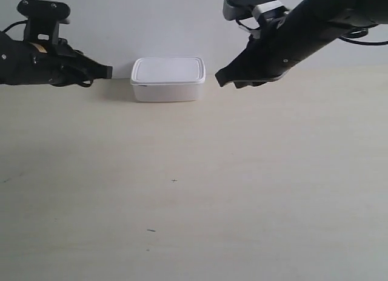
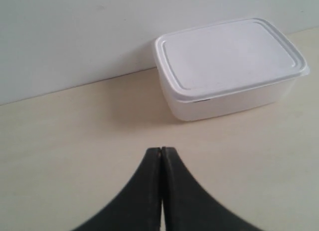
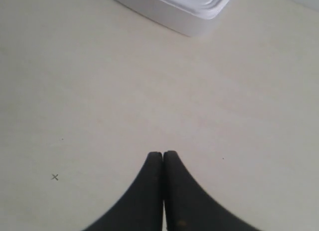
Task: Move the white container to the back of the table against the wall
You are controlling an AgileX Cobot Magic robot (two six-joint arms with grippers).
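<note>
Sitting at wall (image 1: 151, 26), white container (image 1: 168, 79) lidded, rounded corners; left tool (image 2: 161, 150), right tool (image 3: 163, 154) closed.

The left claw (image 2: 161, 151) has its two black fingers (image 2: 144, 191) pressed flat together, tips meeting with no gap and nothing held. The right claw (image 3: 163, 154) is likewise closed, finger against finger, gripping nothing. In the exterior view, the arm at the exterior view's left (image 1: 36, 59) reaches in nearly level, its tip pointing toward the middle. The arm at the exterior view's right (image 1: 303, 32) slopes down from the upper corner, its tip lower than its wrist. The two tips are well apart.
</note>
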